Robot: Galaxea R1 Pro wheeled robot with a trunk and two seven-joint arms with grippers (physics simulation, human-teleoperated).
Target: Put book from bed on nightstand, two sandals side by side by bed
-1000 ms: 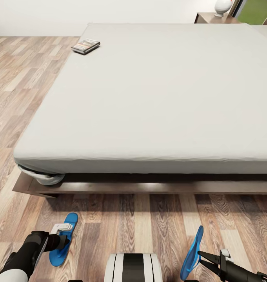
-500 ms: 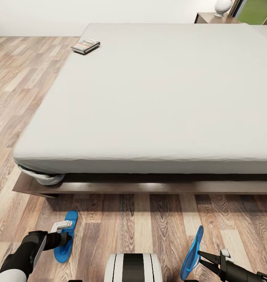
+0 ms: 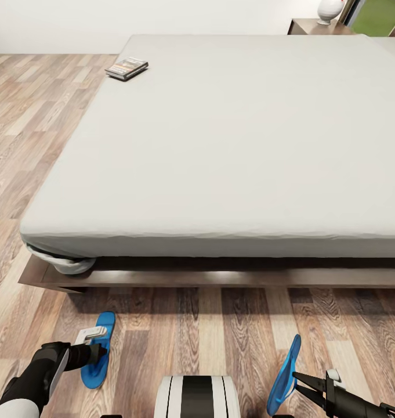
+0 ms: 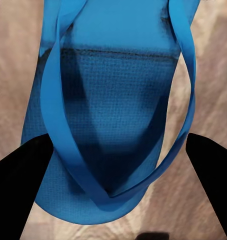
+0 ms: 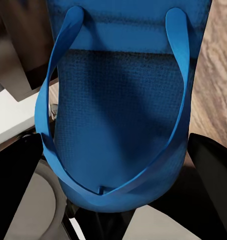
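The book (image 3: pixel 126 67) lies on the far left corner of the bed (image 3: pixel 232 139). One blue sandal (image 3: pixel 98 349) (image 4: pixel 113 115) lies flat, low by the floor in front of the bed's left corner. My left gripper (image 3: pixel 93 343) is shut across its width, with a dark finger (image 4: pixel 23 175) on each side. The other sandal (image 3: pixel 284 374) (image 5: pixel 123 115) hangs tilted on its edge above the floor at the right, and my right gripper (image 3: pixel 300 382) is shut on it. A nightstand (image 3: pixel 313 26) stands beyond the bed's far right corner.
A white vase (image 3: pixel 329 8) sits on the nightstand. Wood-plank floor (image 3: pixel 220 331) runs along the bed's near side and left side. My white base (image 3: pixel 197 397) is between the two arms. The dark bed frame (image 3: pixel 220 277) juts out low.
My left gripper has carried its sandal a little toward the bed and to the right. The right arm, its sandal and the book stay put.
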